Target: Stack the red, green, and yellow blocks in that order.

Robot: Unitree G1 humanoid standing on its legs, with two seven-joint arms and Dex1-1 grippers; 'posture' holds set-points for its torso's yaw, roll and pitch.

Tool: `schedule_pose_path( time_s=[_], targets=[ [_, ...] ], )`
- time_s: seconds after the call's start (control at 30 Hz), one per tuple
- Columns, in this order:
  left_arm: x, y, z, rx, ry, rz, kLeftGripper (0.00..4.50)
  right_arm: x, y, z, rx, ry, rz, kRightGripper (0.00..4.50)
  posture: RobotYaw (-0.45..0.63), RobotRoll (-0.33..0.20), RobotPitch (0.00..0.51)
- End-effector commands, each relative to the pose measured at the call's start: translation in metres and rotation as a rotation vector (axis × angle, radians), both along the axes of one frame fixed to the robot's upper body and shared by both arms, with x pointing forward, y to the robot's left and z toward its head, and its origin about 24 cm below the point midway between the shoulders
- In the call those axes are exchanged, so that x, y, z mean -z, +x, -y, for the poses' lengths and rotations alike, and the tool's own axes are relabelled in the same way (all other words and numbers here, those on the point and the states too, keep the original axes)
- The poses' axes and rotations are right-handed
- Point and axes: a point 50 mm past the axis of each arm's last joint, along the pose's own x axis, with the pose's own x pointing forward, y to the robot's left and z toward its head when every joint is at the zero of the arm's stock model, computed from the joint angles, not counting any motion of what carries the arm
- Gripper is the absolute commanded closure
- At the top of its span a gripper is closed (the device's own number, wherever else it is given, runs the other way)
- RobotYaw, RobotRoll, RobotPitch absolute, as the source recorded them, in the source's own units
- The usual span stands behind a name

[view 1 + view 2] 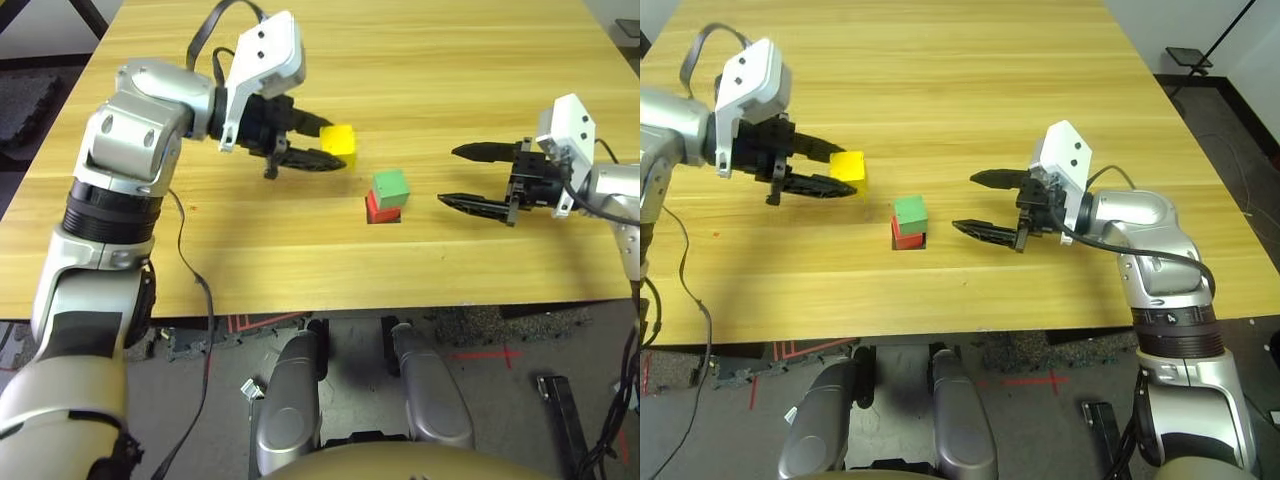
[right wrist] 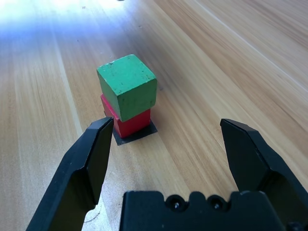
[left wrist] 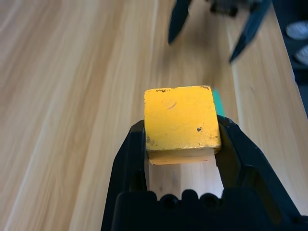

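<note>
The left wrist view gives the closest look at the yellow block (image 3: 182, 118): its top face is scuffed, with small dark nicks along the edges, and the two black fingers (image 3: 130, 159) press against its opposite sides. A sliver of green shows just behind it, and the tips of the other gripper stand blurred farther off. The right wrist view shows what the head views only hint at: the green block (image 2: 127, 91) sits on the red block (image 2: 129, 120) slightly twisted, its corners overhanging, and the red one rests on a flat black patch (image 2: 139, 135) on the table (image 2: 216, 57).

From the head camera, the left gripper (image 1: 315, 143) hangs above the table, clamped tight on the yellow block, up and to the left of the stack. The yellow block is clear of the wood and apart from the other two. The right gripper (image 1: 462, 176) hovers to the right of the stack, jaws spread wide with nothing between them, its tips pointing at the green and red pair without touching.

All three blocks are matte cubes of equal size. The stack stands near the table's middle, between the two grippers.
</note>
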Motion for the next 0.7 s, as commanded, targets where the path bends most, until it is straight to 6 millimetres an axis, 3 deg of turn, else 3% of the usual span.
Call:
schedule_pose_path(
  time_s=[0.03,0.17,0.37,0.7],
  targets=[
    [-0.003,-0.001,0.013,-0.012,-0.016,0.005,2.46,-0.001,0.000,0.000,-0.003,0.002,0.012,0.00,0.23,0.110,0.251],
    [0.002,-0.003,0.024,0.017,-0.018,-0.019,2.46,-0.001,0.001,-0.001,-0.001,0.006,0.014,0.00,0.23,0.112,0.254],
    [0.023,-0.013,0.025,0.076,0.064,-0.075,2.46,-0.001,0.000,0.001,0.007,0.011,0.016,0.00,0.22,0.116,0.258],
    [0.030,-0.008,0.033,0.042,0.057,-0.088,2.46,0.001,-0.001,0.001,0.015,0.015,0.015,0.00,0.21,0.117,0.259]
  ],
)
